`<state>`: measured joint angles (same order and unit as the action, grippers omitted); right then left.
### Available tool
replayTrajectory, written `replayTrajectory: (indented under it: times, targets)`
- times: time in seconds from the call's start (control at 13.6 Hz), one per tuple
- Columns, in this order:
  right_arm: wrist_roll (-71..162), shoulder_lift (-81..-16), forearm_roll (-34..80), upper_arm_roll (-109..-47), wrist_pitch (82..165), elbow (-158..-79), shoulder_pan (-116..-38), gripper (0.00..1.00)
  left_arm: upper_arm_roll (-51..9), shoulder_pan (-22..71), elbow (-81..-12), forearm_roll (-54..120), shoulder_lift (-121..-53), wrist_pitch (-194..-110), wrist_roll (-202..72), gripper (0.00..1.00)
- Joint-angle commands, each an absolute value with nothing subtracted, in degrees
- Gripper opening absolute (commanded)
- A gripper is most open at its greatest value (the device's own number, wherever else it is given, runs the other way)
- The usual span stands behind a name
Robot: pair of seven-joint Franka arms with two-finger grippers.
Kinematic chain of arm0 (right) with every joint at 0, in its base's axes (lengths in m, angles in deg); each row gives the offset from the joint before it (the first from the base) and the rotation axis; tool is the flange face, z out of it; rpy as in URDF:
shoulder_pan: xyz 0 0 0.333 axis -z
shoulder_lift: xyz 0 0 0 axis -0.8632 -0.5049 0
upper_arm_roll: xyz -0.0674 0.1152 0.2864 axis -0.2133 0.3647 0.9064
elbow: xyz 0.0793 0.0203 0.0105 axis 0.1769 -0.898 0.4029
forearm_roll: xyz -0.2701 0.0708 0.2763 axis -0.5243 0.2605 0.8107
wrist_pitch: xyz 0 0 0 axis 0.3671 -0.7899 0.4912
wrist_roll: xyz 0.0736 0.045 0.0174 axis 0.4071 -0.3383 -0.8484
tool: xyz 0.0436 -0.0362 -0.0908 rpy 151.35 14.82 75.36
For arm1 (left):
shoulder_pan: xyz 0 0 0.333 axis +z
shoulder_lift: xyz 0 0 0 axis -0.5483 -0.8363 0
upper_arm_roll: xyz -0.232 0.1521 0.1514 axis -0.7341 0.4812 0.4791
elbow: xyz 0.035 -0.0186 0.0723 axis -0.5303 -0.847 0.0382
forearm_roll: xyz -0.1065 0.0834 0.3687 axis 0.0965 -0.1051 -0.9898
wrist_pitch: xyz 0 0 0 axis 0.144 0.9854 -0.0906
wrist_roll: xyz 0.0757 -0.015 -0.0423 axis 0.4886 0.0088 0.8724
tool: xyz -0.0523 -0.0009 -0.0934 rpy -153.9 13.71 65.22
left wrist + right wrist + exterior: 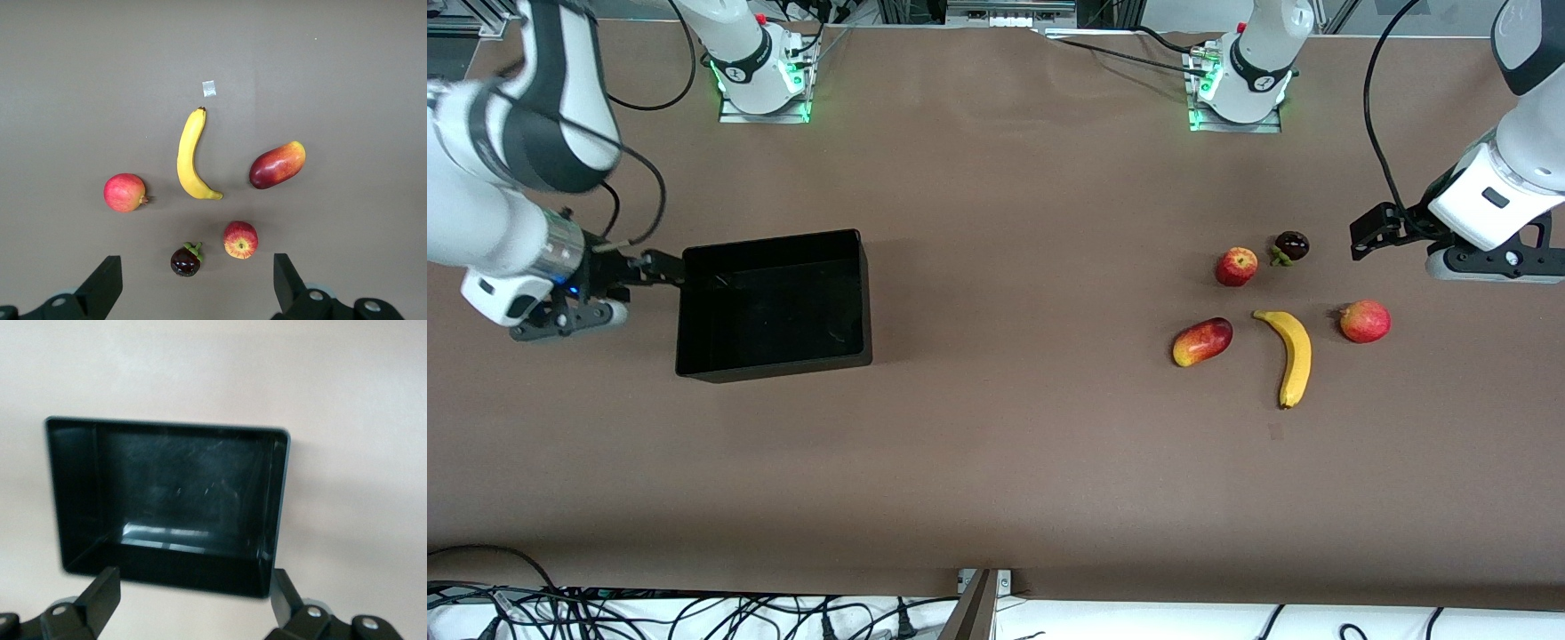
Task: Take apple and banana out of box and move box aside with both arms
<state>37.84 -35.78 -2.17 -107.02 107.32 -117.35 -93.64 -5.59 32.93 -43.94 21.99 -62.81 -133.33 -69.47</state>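
Note:
The black open-top box (864, 298) stands empty toward the right arm's end of the table, and its whole rim (167, 425) shows in the right wrist view. My right gripper (660, 268) (193, 590) is open just outside the box's end wall, with nothing between its fingers. The yellow banana (1294, 356) (190, 157) and the small red apple (1236, 266) (240, 239) lie toward the left arm's end. My left gripper (1362, 238) (197, 283) hangs open and empty over the table beside these fruits.
A red-yellow mango (1202, 341) (277, 164), a round red fruit with a tiny crown (1365, 321) (124, 192) and a dark mangosteen (1291, 245) (185, 261) lie around the banana. Brown table stretches between box and fruits. Cables hang at the front edge.

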Motion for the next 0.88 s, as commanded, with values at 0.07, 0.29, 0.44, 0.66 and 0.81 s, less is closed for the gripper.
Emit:
replayTrajectory:
  times: [0.07, 0.29, 0.44, 0.66, 0.81]
  targets:
    - [44.6, -28.1, -9.3, -100.9, 101.7, -116.3, -91.6, 1.00, -5.7, 32.7, -43.0, 21.0, -63.2, -132.7, -69.6, 1.00]
    - [45.6, -24.6, -12.1, -87.7, 98.5, -116.4, -79.5, 1.00, -5.7, 32.6, -43.0, 21.0, -63.2, -132.7, -69.6, 1.00]
    - [46.1, -23.0, -12.2, -80.4, 97.7, -117.3, -72.5, 1.00, -5.7, 32.6, -43.0, 21.0, -63.2, -132.7, -69.6, 1.00]
    - [46.3, -21.5, -12.8, -73.3, 98.2, -119.0, -65.2, 1.00, -5.7, 32.6, -43.0, 21.0, -63.2, -132.7, -69.6, 1.00]
    - [45.6, -21.9, -13.9, -72.4, 98.1, -118.2, -64.5, 1.00, -5.7, 32.6, -42.9, 21.0, -63.2, -132.7, -69.6, 1.00]
